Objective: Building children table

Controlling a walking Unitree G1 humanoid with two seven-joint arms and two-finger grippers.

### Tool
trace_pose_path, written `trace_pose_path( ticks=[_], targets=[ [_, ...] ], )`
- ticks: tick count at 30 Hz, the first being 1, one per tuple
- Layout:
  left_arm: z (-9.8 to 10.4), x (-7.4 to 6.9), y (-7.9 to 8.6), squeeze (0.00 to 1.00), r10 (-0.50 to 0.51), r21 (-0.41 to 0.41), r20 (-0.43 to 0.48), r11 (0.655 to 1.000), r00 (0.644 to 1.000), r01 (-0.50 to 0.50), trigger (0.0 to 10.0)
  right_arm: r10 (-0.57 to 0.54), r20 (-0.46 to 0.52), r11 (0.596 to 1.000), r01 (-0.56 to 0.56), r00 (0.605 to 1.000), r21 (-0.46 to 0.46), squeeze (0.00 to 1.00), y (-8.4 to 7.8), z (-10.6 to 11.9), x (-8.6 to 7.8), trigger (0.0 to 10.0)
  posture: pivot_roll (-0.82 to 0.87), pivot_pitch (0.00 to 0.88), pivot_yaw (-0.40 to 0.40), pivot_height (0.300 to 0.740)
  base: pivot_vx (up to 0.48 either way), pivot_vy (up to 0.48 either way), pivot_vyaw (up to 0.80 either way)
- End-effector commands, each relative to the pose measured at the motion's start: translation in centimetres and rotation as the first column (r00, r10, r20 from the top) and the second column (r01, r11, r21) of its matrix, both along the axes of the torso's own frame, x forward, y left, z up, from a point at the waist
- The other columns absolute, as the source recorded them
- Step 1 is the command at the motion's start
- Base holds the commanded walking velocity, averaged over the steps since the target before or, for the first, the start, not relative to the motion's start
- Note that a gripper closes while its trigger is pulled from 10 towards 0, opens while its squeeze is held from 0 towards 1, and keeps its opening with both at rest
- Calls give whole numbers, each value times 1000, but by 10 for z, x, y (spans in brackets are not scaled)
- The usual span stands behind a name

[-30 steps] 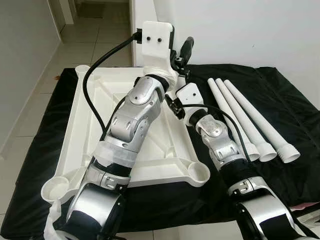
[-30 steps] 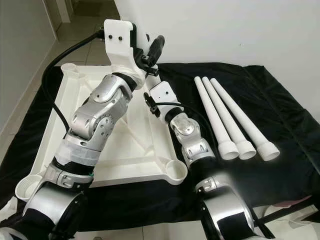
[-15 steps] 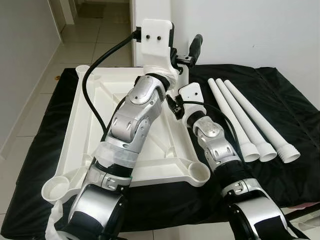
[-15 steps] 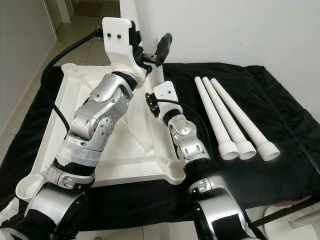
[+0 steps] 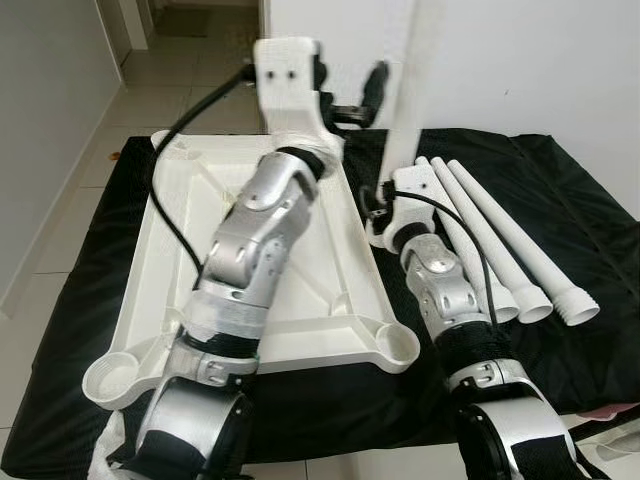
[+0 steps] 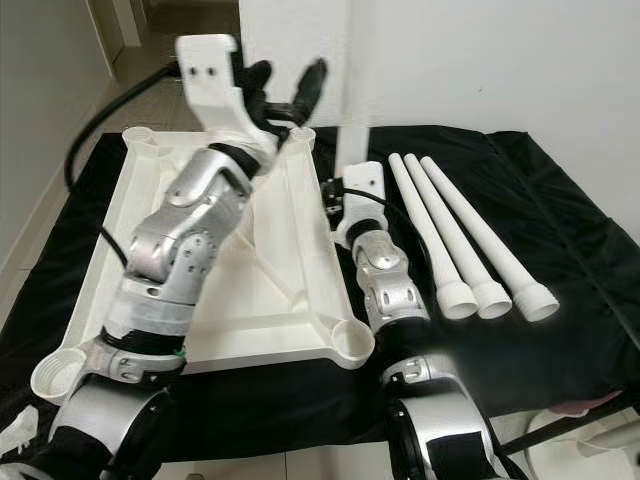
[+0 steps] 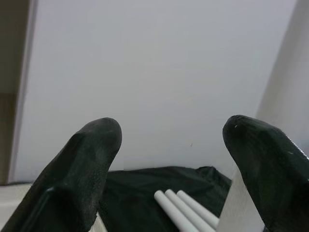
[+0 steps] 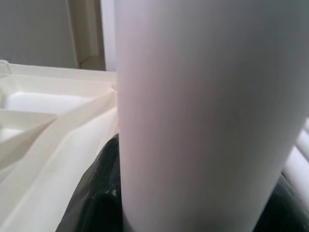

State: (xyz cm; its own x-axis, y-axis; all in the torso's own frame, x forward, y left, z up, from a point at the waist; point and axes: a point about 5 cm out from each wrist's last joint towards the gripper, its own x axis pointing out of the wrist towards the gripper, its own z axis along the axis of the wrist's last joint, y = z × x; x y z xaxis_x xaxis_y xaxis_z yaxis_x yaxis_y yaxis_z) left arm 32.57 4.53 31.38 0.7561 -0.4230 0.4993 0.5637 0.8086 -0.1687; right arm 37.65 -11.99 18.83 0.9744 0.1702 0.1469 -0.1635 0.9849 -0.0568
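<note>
An upturned white tabletop (image 5: 330, 335), with round sockets at its corners, lies on a black cloth. Three white legs (image 5: 500, 240) lie side by side to its right. A fourth white leg (image 5: 403, 80) stands upright just right of the tabletop's far right corner, and my right gripper (image 5: 398, 168) is shut on its lower end. In the right wrist view this leg (image 8: 203, 111) sits between the black fingers (image 8: 94, 198). My left gripper (image 6: 283, 85) is raised and open just left of the upright leg, holding nothing. Its two fingertips (image 7: 91, 150) stand wide apart.
The black cloth (image 5: 590, 230) covers the table under everything. A white wall (image 5: 520, 60) rises directly behind. Tiled floor (image 5: 60, 200) and a corridor lie on the left. A pink-edged object (image 5: 610, 415) lies at the near right corner.
The right gripper has carried the upright leg to the right, off the tabletop's far corner. The left gripper has swung left, away from the leg, and its fingers are spread apart.
</note>
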Motion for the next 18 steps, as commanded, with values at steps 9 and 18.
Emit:
trace_pose_path(
  ticks=[9,18],
  targets=[
    [-37,-8,18,0,-62,79,-64,995,996,67,10000,4,51,997,-8,999,75,0,-4,3,-9,10000,-7,25,-29,740,0,0,0],
    [-88,-30,23,0,-100,355,-59,928,993,114,10000,-19,63,997,14,998,78,0,-14,3,-15,10000,1,19,-33,740,0,0,0]
  ],
)
